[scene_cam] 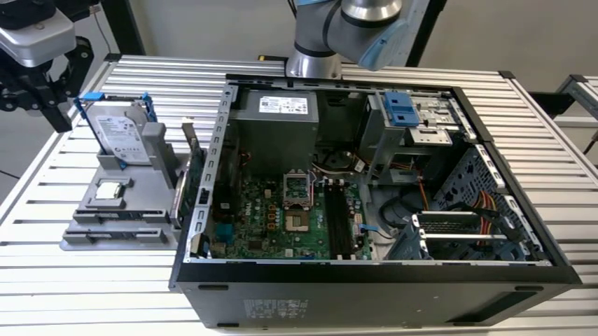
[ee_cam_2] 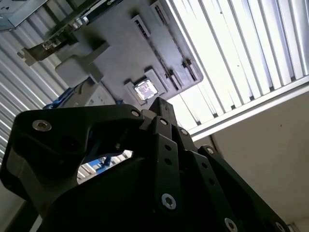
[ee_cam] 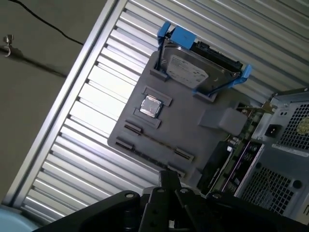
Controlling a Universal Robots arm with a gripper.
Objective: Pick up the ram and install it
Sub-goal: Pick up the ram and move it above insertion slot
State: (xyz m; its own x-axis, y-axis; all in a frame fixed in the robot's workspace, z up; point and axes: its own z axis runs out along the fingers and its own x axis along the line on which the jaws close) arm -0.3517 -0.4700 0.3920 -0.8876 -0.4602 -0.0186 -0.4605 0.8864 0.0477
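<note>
My exterior view looks down from high on the computer case (scene_cam: 374, 294) and, at the exterior view's left, the gray holder (scene_cam: 131, 217). Both wrist views face that holder closer.

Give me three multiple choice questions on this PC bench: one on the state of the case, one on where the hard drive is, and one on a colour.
1. The computer case is:
A) closed on every side
B) open, with the motherboard showing
C) wrapped in plastic

2. The hard drive stands:
A) inside the case
B) flat on the bare table slats
C) on edge in the grey holder tray, at the exterior view's left of the case

3. The hard drive's handle is:
A) blue
B) red
C) yellow

Answers:
1 B, since the exterior view looks straight in at the green board and cables.
2 C, since the drive sits in the tray's slot outside the case wall.
3 A, since the bracket around the drive is bright blue in the first wrist view.
</note>
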